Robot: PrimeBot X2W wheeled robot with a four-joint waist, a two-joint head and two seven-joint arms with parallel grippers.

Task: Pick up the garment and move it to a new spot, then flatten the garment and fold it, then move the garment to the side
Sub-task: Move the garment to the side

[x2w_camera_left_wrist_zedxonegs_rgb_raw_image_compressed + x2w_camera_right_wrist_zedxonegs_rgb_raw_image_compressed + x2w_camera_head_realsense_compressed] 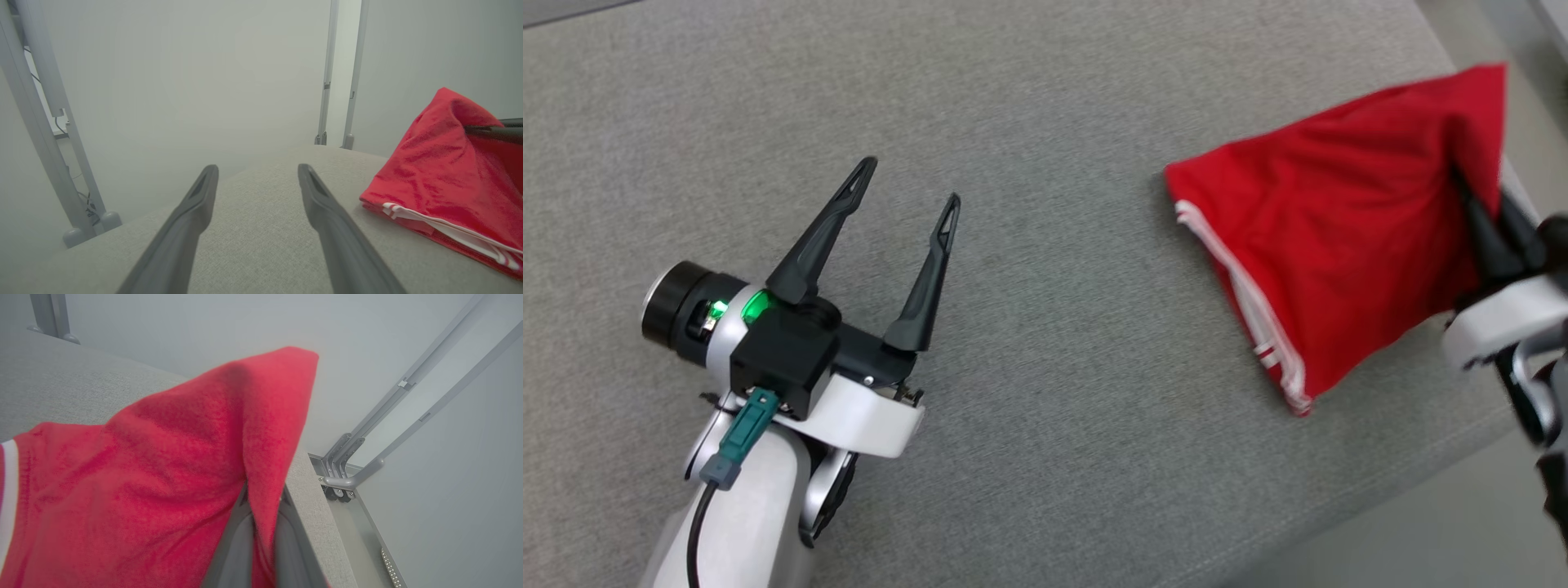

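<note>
The garment (1339,220) is red cloth with white stripes along one edge, folded and lying at the right end of the grey cushioned surface (1045,122). My right gripper (1474,192) is shut on its right side, lifting that edge into a peak; in the right wrist view the red garment (155,477) is pinched between the fingers (237,547). My left gripper (913,181) hovers open over bare fabric at the lower left, well apart from the cloth. The left wrist view has the garment (445,183) at its right, beyond the open left gripper (257,169).
The surface's front edge (1380,498) runs diagonally at the lower right, with floor beyond. The garment lies close to the right edge (310,490). Grey metal frame legs (347,473) stand beside that edge, and more legs (335,81) stand behind the surface.
</note>
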